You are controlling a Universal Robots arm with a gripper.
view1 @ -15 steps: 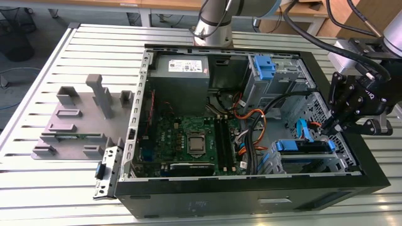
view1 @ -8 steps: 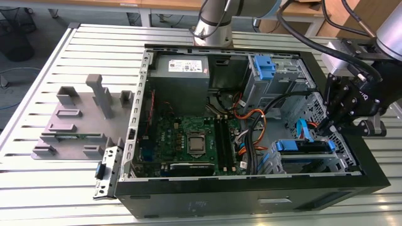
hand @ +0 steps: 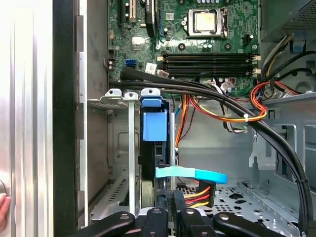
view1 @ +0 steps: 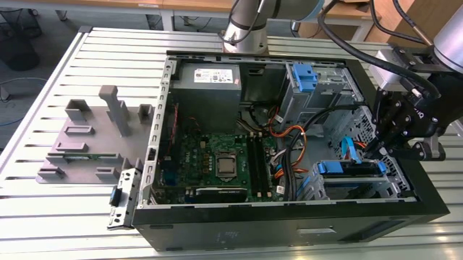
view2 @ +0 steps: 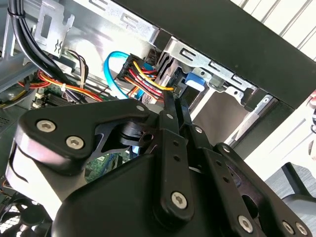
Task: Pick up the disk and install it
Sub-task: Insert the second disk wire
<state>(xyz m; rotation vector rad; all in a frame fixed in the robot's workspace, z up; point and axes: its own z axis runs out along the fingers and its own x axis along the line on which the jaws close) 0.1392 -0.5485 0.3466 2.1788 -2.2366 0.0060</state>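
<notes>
The slatted metal counter carries an open PC case lying on its side, w/ a grey fixture block beside it on the exterior view's left. Inside the case: the grey power supply box at the far end, the green motherboard mid-case, a drive cage at the exterior view's right, near corner. The arm hangs over that corner and its claw reaches down into the cage area. The disk sits in the cage slot, blue bracket showing, directly ahead of the claw in the first wrist view; its long axis runs along the slot, in line w/ the claw's reach, so the relation that matters is straight-ahead along the slot, not sideways. In the second wrist view the black claw comes to a narrow tip just beside the blue bracket tab and the bundle of red, yellow and orange wires. Fingers look drawn together, probably gripping the disk's edge or bracket, but contact point is hidden behind the linkage — can't tell for sure. A light-blue flat cable crosses in front of the disk, and thick black cables sweep past the cage's end, leaving most of the disk's upper side in view; label isn't visible.
</notes>
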